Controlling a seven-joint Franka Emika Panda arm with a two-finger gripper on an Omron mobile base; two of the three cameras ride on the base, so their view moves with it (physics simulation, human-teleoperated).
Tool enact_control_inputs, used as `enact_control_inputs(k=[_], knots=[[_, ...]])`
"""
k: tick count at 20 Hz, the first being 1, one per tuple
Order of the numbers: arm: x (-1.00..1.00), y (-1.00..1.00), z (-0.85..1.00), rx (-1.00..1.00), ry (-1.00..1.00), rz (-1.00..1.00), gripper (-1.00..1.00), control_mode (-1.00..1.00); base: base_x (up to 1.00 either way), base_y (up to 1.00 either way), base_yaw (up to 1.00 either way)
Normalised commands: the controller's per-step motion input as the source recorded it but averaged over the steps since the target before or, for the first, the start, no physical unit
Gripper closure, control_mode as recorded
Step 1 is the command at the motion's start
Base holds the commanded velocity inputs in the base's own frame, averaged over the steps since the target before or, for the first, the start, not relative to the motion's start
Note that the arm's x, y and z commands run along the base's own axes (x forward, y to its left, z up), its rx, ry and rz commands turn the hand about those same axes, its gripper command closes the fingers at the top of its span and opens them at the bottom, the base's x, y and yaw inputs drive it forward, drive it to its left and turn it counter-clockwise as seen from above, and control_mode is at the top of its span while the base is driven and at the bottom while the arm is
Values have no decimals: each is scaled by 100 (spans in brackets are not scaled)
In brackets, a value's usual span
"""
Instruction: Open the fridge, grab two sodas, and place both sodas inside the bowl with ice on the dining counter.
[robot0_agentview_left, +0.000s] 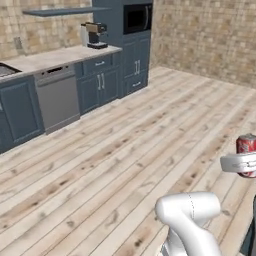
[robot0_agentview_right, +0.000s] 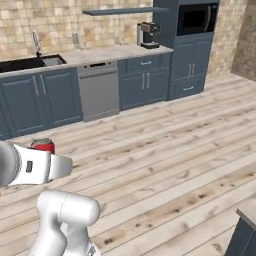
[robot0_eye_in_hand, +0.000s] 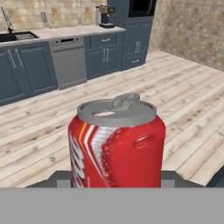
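Note:
One of the sodas, a red can (robot0_eye_in_hand: 116, 144) with a silver top, stands upright between my gripper's (robot0_eye_in_hand: 116, 180) dark fingers (robot0_eye_in_hand: 60, 178), which are shut on its lower sides. In the left base view the can (robot0_agentview_left: 246, 144) sits at the right edge, above the white hand of the gripper (robot0_agentview_left: 244, 163). Seen from the right base view, the can's top (robot0_agentview_right: 43, 145) peeks over the hand at the left. It is held well above the wooden floor. The fridge and the bowl with ice are out of view.
Dark blue cabinets with a grey dishwasher (robot0_agentview_right: 99, 90), a sink (robot0_agentview_right: 30, 62), a coffee machine (robot0_agentview_right: 148, 34) and a built-in microwave (robot0_agentview_right: 197, 19) line the far wall. Wide wooden floor (robot0_agentview_right: 165, 150) lies between. A stone-topped dark blue corner (robot0_agentview_right: 246, 220), seemingly the dining counter, shows at lower right.

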Motion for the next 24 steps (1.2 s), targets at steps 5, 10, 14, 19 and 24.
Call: enact_control_inputs(k=[5, 10, 14, 19, 24], knots=[[0, 0, 0, 0, 0, 0, 100, 100, 92, 42, -46], [0, 0, 0, 0, 0, 0, 100, 100, 93, 32, -45], [0, 0, 0, 0, 0, 0, 100, 100, 99, 14, -42], [0, 0, 0, 0, 0, 0, 100, 100, 99, 0, -40], [0, 0, 0, 0, 0, 0, 100, 100, 98, -3, -40]])
